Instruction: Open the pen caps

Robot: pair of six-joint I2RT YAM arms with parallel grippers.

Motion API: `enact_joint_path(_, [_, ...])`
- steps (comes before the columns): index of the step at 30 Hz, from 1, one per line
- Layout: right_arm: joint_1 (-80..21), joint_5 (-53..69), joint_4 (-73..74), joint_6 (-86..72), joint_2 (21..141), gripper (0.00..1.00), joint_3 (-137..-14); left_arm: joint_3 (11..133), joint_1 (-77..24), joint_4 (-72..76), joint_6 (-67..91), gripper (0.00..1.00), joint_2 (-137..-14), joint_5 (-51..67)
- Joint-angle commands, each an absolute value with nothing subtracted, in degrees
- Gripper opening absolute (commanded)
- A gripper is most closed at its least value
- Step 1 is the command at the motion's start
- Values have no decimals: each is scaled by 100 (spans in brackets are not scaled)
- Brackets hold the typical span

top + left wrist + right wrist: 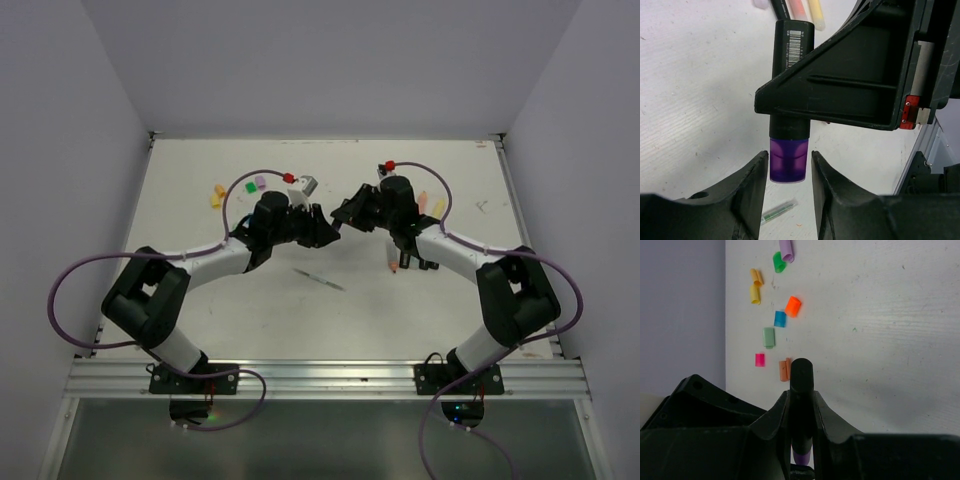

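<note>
My right gripper (801, 397) is shut on a black pen barrel (801, 377) and holds it above the table; it also shows in the top view (347, 212). In the left wrist view the barrel (791, 45) carries a barcode label and ends in a purple cap (787, 161). My left gripper (788, 159) is open, its fingers either side of that cap with small gaps; it meets the right one mid-table (325, 228). Several loose caps lie on the table: purple (786, 249), green (778, 262), yellow (755, 294), orange (793, 306), blue (780, 318), pink (760, 359).
A thin pale stick (320, 279) lies on the table below the grippers, also in the left wrist view (777, 211). More pens lie at the right (436, 207), and an orange one (394, 263) by the right arm. A small grey-white camera (306, 185) sits on the left gripper.
</note>
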State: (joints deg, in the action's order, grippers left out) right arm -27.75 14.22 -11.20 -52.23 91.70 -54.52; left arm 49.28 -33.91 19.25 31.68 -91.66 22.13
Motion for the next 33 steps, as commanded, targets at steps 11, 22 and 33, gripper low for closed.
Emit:
enact_joint_path(11, [-2813,1362,-1459,-5405,8886,0,-5493,5036,-3489,2127,3076,20,-9255,2250])
enact_joint_path(22, [-2417,344,-1222,-5195,8640,0,-5730,4448,-3507,2890,3226,0,-9053,2760])
enact_joint_path(33, [-1636,-730,-879,-5299,8745,0,-6477,3622,-3674,3252,3138,0,-8262,2409])
